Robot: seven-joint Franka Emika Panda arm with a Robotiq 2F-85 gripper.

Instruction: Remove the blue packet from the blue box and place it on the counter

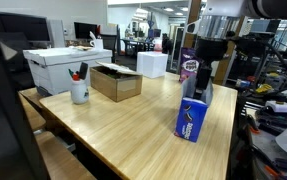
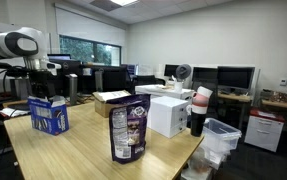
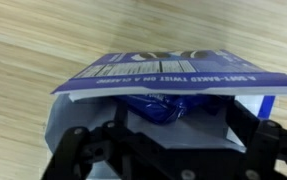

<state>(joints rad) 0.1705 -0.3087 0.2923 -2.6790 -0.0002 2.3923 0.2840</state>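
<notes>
The blue box (image 1: 192, 120) stands upright on the light-wood counter (image 1: 123, 125), near its side edge; it also shows in an exterior view (image 2: 48, 116). In the wrist view its top is open (image 3: 133, 68), with white inner flaps. The blue packet (image 3: 168, 105) lies crumpled down inside the box. My gripper (image 3: 173, 138) is open. It hangs straight above the box mouth, one finger on either side of the packet, and holds nothing. In both exterior views the gripper (image 1: 195, 92) (image 2: 45, 90) is right at the top of the box.
A brown cardboard box (image 1: 116, 82), a white cup of pens (image 1: 79, 93) and a white storage box (image 1: 65, 68) stand on the counter. A dark purple snack bag (image 2: 129, 128), a white box (image 2: 168, 115) and a black bottle (image 2: 199, 112) stand at one end.
</notes>
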